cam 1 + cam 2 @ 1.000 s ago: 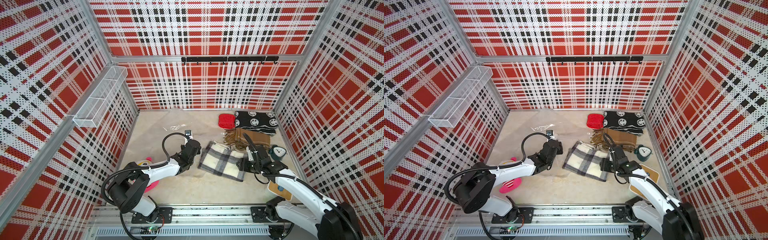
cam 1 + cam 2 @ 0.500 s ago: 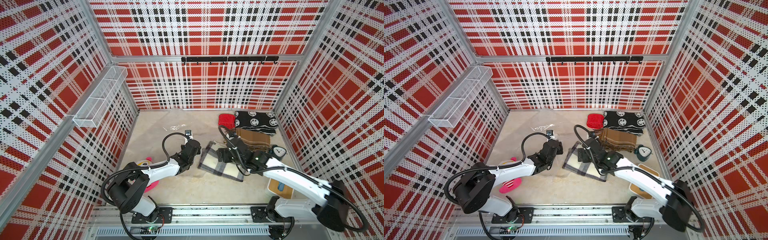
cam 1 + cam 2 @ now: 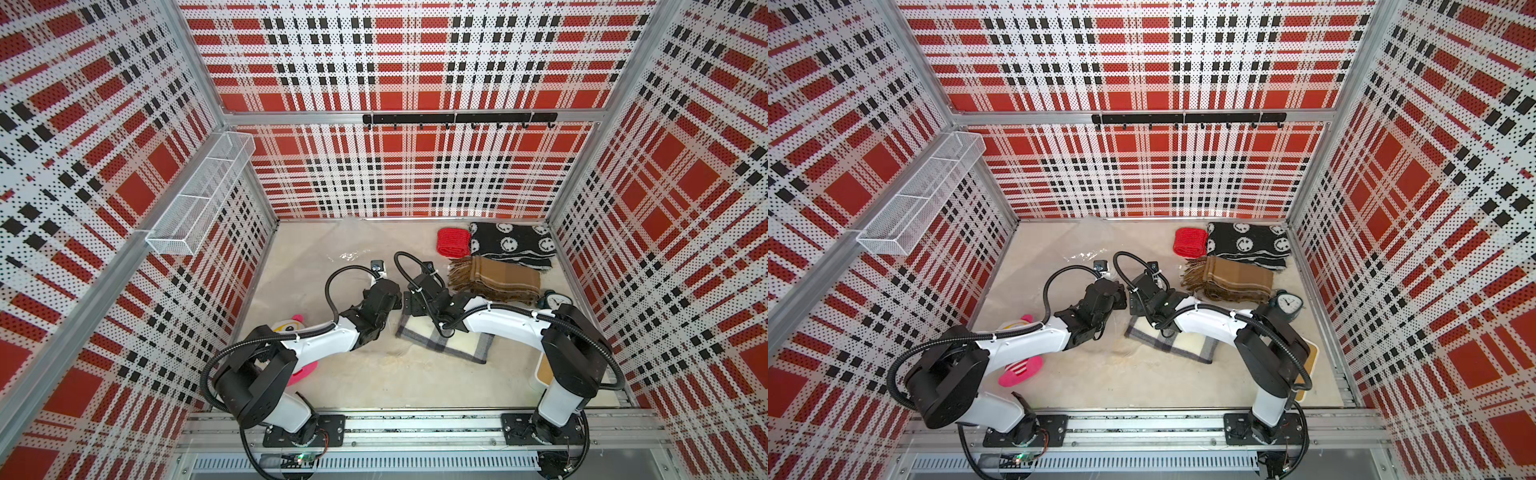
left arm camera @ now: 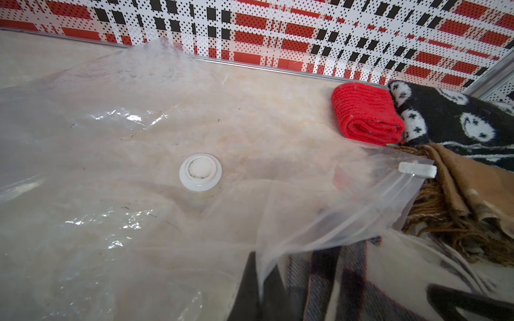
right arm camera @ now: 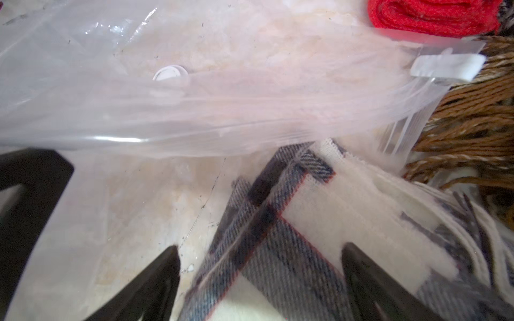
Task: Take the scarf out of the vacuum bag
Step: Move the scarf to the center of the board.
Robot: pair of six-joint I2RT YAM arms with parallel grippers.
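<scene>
The vacuum bag [image 4: 125, 133] is a clear crinkly film spread over the floor, with a round white valve cap [image 4: 200, 172] and a white zip slider [image 4: 417, 170] at its mouth. The scarf [image 3: 444, 347], cream with grey and black checks, lies folded at the bag's mouth with its corner [image 5: 306, 219] under the lifted film [image 5: 222, 116]. My left gripper [image 4: 262, 280] is shut on the edge of the bag's upper film and holds it up. My right gripper [image 5: 260, 248] is open, its fingers either side of the scarf's corner, close beside the left gripper [image 3: 397, 300] in both top views.
A red knit roll [image 3: 453, 242], a black smiley scarf [image 3: 511, 245] and a brown fringed scarf [image 3: 494, 282] lie at the back right. An alarm clock [image 3: 552, 298] stands by the right arm. A pink toy [image 3: 301, 370] lies under the left arm. A wire basket [image 3: 203, 195] hangs on the left wall.
My right arm has swung left from the scarf's right edge to its left corner beside the left gripper, and its jaws have widened. The left arm has not moved.
</scene>
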